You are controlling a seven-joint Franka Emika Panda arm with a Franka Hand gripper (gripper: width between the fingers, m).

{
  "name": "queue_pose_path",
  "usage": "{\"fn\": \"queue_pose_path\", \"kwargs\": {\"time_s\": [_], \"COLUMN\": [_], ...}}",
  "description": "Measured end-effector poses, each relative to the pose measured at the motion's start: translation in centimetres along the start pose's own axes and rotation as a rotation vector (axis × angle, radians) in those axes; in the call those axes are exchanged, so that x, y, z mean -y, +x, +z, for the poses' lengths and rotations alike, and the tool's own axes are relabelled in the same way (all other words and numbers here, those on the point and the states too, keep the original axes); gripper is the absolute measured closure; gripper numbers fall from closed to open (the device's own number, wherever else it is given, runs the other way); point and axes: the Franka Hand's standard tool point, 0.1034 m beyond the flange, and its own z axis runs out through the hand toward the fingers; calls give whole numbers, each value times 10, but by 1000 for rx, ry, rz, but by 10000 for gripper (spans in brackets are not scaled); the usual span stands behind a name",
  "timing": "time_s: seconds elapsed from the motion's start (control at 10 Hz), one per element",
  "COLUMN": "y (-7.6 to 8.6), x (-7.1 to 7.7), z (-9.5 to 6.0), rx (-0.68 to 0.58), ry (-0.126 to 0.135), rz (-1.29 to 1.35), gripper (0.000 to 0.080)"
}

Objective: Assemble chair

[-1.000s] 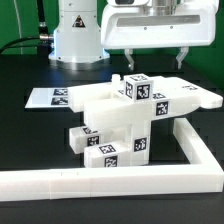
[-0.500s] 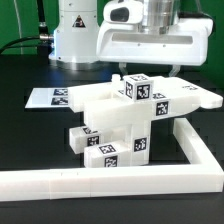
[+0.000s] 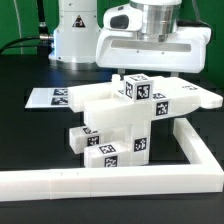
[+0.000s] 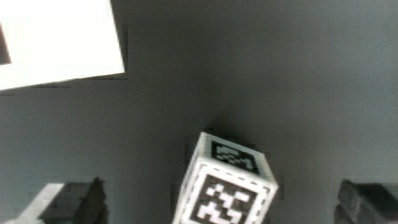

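White plastic: we see the chair (image 3: 125, 118) as one chunky joined stack of slabs and blocks, with black-and-white tags on its faces.
Chair's place: we find it on the black tabletop (image 3: 30, 135), inside the corner of the long white border rail (image 3: 110, 184), which runs along the near edge and up the exterior view's right.
Top block: we note a small tagged cube (image 3: 137, 87) at the highest point of the chair; in the wrist view a tagged block (image 4: 231, 185) shows end-on.
Claw: we see the claw (image 4: 224, 205) spread wide, holding nothing, its two dark fingers (image 4: 68, 203) on either side of that block and clear of it.
Arm: we see the wrist housing (image 3: 152, 45) hang behind the chair.
Marker board: we see the marker board (image 3: 50, 98) flat on the tabletop at the exterior view's left, just beside the chair.
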Motion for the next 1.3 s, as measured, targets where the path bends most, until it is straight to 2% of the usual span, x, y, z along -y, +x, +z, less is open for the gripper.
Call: {"fn": "queue_pose_path", "kwargs": {"time_s": [0.1, 0.3, 0.4, 1.3], "y": [0, 3, 7, 8], "x": [0, -4, -6, -14], "z": [2, 19, 22, 34], "rx": [-9, -7, -7, 6], "ry": [-2, -30, -36, -57], "rz": [3, 6, 9, 17], "gripper": [151, 151, 151, 151]}}
